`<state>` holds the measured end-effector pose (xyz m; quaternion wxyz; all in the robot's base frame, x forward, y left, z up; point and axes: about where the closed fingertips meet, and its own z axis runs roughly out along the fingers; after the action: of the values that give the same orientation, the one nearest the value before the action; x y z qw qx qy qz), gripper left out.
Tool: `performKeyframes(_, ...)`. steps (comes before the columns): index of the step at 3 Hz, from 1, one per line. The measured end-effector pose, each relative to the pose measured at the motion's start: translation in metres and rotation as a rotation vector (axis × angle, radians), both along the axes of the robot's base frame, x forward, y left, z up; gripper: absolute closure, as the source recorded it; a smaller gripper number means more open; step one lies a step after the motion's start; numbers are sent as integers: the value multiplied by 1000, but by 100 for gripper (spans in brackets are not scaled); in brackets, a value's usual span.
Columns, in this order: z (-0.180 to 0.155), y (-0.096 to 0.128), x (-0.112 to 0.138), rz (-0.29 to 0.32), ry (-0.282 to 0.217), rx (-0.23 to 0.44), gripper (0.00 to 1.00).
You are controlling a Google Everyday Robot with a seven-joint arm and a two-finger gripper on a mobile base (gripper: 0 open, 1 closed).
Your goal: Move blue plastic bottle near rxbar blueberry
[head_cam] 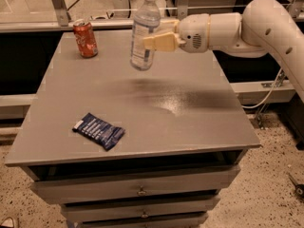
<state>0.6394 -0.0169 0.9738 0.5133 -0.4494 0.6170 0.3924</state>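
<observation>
The blue plastic bottle (144,30), clear with a white cap, hangs upright and slightly tilted in the air above the back middle of the grey table (199,127). My gripper (153,37) reaches in from the right and is shut on the bottle's middle with its cream fingers (161,41). The rxbar blueberry (99,130), a flat dark navy wrapper with a white end, lies near the table's front left, well below and to the left of the bottle.
A red soda can (85,38) stands at the table's back left. The white arm (247,27) spans the back right. Drawers sit under the tabletop (137,191). A metal rail runs behind the table.
</observation>
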Motion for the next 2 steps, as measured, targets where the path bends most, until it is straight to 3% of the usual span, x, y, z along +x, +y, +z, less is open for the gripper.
performKeyframes(1,-2,45,-36,99,-27,-16,100)
performKeyframes(2,-15,75,-69,168,-28,-32,100)
